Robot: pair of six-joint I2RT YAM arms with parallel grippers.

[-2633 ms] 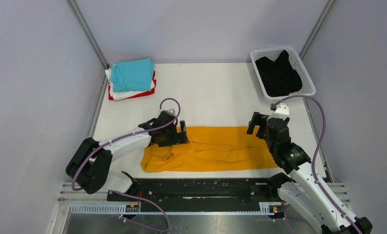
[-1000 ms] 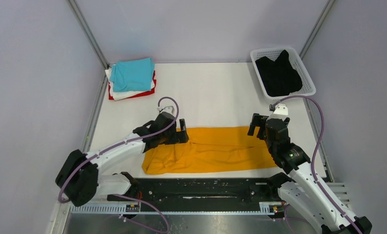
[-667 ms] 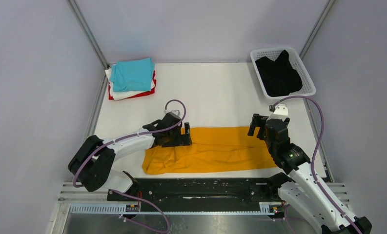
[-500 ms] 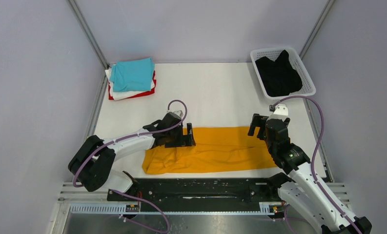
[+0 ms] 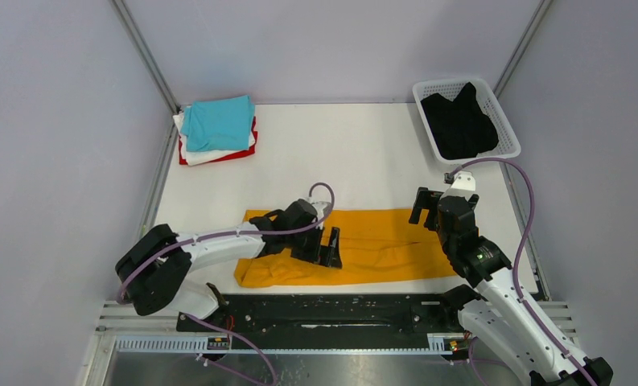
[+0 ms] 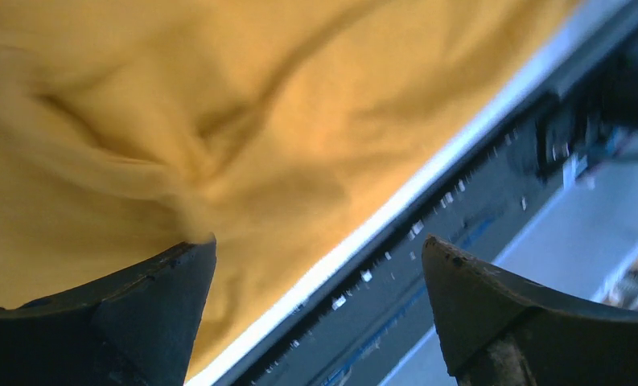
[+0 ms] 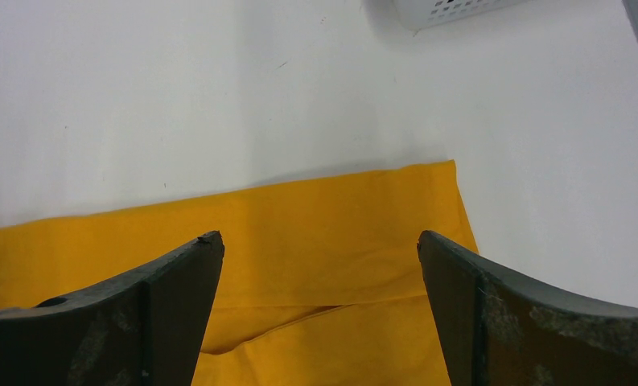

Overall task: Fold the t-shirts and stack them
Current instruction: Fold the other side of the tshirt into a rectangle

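Orange-yellow shirt (image 5: 380,241) lies as a band stretched left to right near the front edge of the table (image 5: 356,153), the left gripper (image 5: 332,248), jaws wide, low over its middle, perhaps brushing cloth, the right gripper (image 5: 426,214) equally wide above its right end.

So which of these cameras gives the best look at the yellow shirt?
The top external view: nearly all of the yellow shirt shows, laid out as a long strip. The left wrist view has only blurred, wrinkled cloth close up; the right wrist view just one end.
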